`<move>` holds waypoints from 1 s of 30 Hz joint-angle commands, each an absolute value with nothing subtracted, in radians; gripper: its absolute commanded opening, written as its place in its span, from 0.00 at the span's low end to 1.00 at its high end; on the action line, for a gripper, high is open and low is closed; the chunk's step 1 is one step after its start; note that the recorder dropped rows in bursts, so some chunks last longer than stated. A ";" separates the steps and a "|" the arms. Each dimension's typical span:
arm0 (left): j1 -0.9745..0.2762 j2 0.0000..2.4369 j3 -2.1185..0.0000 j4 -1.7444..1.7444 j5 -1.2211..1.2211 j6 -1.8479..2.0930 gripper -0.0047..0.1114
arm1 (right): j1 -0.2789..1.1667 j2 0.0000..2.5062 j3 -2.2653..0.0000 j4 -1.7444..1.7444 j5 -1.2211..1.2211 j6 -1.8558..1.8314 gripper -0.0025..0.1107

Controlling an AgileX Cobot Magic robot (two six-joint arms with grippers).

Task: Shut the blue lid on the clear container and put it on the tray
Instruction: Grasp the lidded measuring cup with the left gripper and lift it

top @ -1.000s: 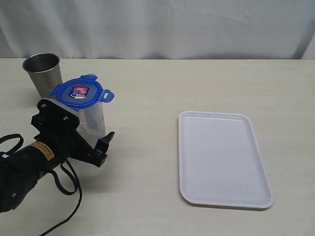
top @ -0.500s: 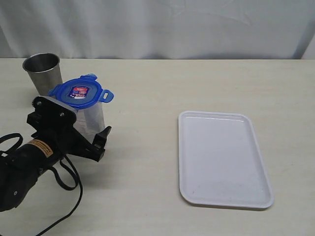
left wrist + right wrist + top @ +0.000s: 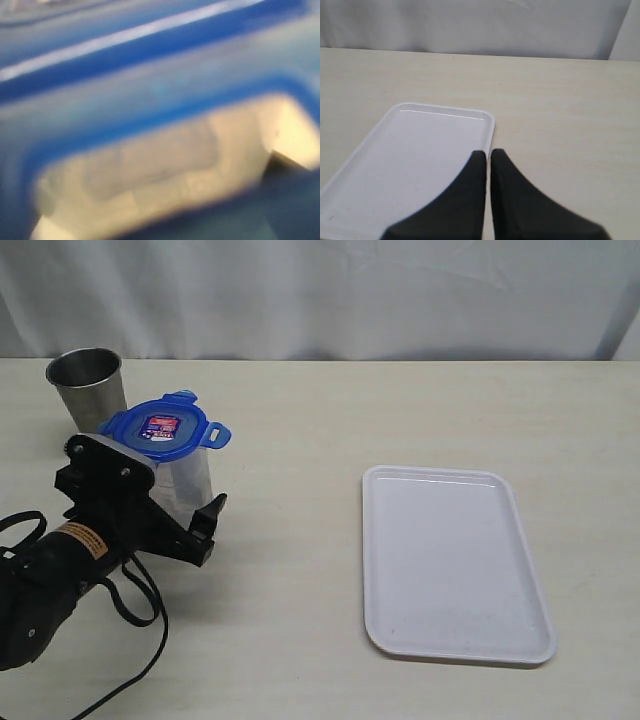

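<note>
Pale tabletop (image 3: 300, 430) lies under your left gripper (image 3: 155, 492), its jaws spread wide to either side of the clear container (image 3: 190, 483); you cannot tell whether they touch it. On the container's mouth sits the blue lid (image 3: 160, 428), which the left wrist view shows only as a close blue blur. Just behind stands a steel cup (image 3: 87, 385). Your right gripper (image 3: 487, 156), clenched, appears only in its own wrist view, over an edge of the tray (image 3: 410, 150), well apart from the container
</note>
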State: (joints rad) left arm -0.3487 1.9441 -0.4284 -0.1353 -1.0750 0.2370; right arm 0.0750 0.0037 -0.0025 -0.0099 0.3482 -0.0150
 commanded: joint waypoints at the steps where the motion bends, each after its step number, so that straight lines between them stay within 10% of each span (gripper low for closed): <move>1: -0.348 1.946 -0.433 -0.133 -1.090 0.235 0.76 | 0.072 0.000 0.000 -0.012 0.345 -0.013 0.06; 17: -0.348 1.946 -0.433 -0.115 -1.056 0.107 0.04 | 0.072 0.000 0.000 -0.012 0.345 -0.013 0.06; 30: -0.348 1.946 -0.433 0.262 -1.132 0.054 0.04 | 0.072 0.000 0.000 -0.012 0.345 -0.013 0.06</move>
